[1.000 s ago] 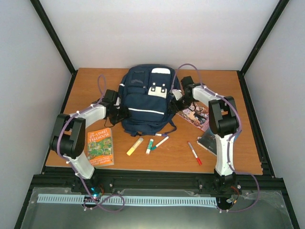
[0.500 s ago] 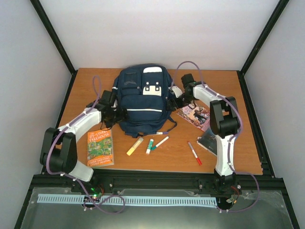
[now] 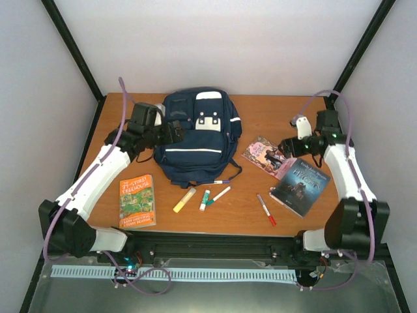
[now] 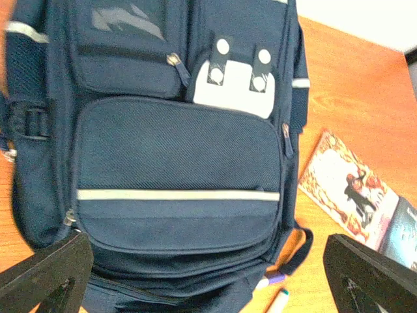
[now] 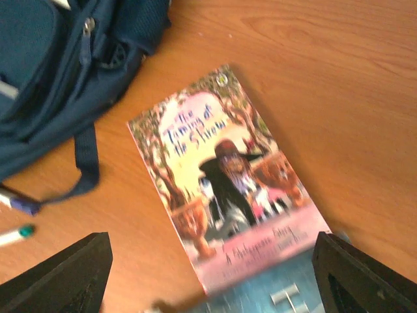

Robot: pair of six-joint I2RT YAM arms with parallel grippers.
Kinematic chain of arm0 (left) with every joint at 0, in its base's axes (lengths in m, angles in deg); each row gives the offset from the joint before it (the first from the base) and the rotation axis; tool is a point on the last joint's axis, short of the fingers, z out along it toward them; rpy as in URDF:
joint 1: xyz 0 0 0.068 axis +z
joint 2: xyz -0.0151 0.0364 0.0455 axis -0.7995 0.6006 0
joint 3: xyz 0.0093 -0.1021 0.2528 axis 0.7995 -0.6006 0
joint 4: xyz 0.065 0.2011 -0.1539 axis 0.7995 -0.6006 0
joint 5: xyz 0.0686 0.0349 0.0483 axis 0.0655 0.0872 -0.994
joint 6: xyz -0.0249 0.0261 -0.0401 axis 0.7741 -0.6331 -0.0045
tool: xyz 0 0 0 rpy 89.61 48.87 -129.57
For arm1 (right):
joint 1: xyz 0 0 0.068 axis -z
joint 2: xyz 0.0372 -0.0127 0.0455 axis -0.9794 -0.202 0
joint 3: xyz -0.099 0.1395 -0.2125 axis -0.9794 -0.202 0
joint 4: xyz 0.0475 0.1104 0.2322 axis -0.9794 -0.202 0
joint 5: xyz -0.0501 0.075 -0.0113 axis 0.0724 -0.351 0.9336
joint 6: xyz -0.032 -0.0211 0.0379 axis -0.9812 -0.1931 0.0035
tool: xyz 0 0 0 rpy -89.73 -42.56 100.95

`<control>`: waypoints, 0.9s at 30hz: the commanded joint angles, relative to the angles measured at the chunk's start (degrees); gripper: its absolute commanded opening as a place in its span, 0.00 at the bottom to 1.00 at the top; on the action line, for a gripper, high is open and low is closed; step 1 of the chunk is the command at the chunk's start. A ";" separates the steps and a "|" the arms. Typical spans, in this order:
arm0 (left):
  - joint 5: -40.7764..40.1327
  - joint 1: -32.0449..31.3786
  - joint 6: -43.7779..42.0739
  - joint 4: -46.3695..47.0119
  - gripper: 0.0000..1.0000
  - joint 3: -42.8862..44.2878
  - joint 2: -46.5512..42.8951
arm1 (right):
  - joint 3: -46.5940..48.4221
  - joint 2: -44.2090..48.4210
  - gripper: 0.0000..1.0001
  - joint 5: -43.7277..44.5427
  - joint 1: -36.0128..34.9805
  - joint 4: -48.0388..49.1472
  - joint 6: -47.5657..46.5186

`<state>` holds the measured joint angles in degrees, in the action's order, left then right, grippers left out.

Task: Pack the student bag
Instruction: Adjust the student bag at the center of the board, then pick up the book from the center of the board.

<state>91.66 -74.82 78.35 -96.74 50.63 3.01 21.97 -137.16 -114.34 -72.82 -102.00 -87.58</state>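
Bag (image 3: 195, 140) lies flat on the table (image 3: 273, 111), pockets apparently zipped. Both claws released, empty: left gripper (image 3: 174, 130) at bag's left, right gripper (image 5: 212, 261) over book (image 5: 228, 176) right of bag. Risk: the thin, flat book may slip the pinch.

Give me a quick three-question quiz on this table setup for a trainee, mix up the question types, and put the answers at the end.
1. True or false: the right gripper is open and holds nothing.
2. By the robot's own sides, where does the orange book lie relative to the student bag? A) to its left B) to its right C) on top of it
3. How many books lie on the table outside the bag?
Key: 1 true; 2 A; 3 three.
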 commanded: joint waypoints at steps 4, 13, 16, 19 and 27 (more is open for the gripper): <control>2.99 -6.09 -0.81 14.36 1.00 -5.42 -1.21 | -10.85 13.28 0.88 8.04 8.89 -4.68 -6.15; -5.01 -20.76 -2.22 6.21 1.00 13.82 15.14 | -14.47 12.95 0.87 -0.89 32.32 -10.46 -18.86; -8.45 -24.82 -9.00 -1.38 1.00 28.27 27.24 | -15.16 10.50 0.86 -2.54 36.74 -11.19 -22.86; -13.92 -28.77 -14.81 2.83 1.00 32.71 33.34 | -15.85 8.11 0.83 -3.94 40.37 -11.41 -26.00; -4.76 -30.73 -10.90 10.69 1.00 41.04 46.95 | -18.87 4.48 0.75 -6.24 42.93 -10.76 -33.58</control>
<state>79.70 -105.84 66.59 -87.47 82.70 42.98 4.92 -132.33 -117.77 -30.36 -112.40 -115.56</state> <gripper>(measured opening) 0.998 0.764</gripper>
